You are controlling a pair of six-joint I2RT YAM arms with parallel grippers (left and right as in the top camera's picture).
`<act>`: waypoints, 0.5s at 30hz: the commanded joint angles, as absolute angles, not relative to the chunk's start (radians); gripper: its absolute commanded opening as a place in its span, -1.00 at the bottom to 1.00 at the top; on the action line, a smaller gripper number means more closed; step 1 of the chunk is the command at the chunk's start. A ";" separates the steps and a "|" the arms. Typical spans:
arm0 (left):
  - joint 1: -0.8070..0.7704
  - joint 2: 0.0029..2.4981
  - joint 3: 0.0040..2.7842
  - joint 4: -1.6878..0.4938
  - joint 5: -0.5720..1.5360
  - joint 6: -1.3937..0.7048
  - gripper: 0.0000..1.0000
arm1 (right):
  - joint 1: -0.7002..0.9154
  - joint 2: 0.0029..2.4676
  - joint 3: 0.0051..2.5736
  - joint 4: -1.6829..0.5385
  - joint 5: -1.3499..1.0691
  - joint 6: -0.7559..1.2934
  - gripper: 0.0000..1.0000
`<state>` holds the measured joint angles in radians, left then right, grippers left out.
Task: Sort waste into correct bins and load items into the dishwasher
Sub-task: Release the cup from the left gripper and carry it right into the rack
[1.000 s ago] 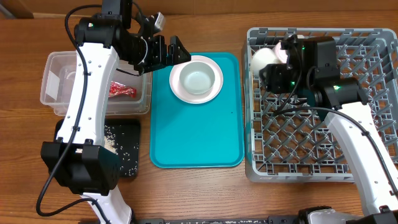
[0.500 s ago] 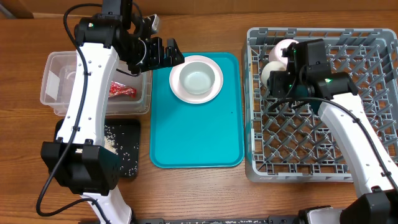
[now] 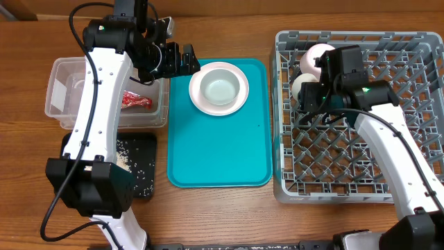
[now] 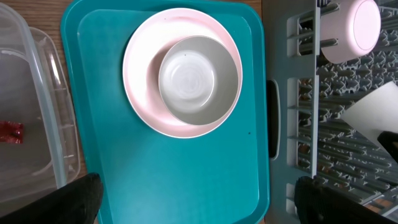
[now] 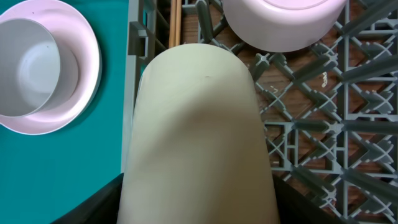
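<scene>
We see a large flat teal tray [image 3: 220, 149] at the centre of the frame, lying on the brown wooden table [image 3: 208, 215].

1. Right wrist view: the cup [image 5: 199, 137] fills the lower middle of the frame, and the bottom edge crops its lower end. The right gripper [image 5: 199, 208] shows only as dark slivers of its fingers [image 5: 99, 211] on either side of the cup.
2. In the dish rack [image 5: 323, 124], a bowl [image 5: 283, 22] is cropped by the top edge. The plate [image 5: 84, 37] is cropped by the left edge.
3. Left wrist view: the left gripper [image 4: 199, 199] appears only as blurred dark shapes at the bottom corners. The red wrapper [image 4: 9, 132] is cut by the left edge.
4. Overhead: the left arm [image 3: 100, 104] covers part of the clear tub [image 3: 59, 104] and part of the black tray [image 3: 142, 173].
</scene>
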<state>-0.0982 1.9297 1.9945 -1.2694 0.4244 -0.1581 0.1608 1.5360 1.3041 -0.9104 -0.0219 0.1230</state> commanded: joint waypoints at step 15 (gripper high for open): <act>-0.106 1.924 2.005 -1.271 0.407 -0.157 1.00 | 0.163 1.565 1.269 -0.896 -0.024 0.132 0.11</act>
<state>-0.0982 1.9297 1.9945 -1.2690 0.4152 -0.1581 0.1604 1.5654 1.2690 -0.9009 -0.0219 0.1268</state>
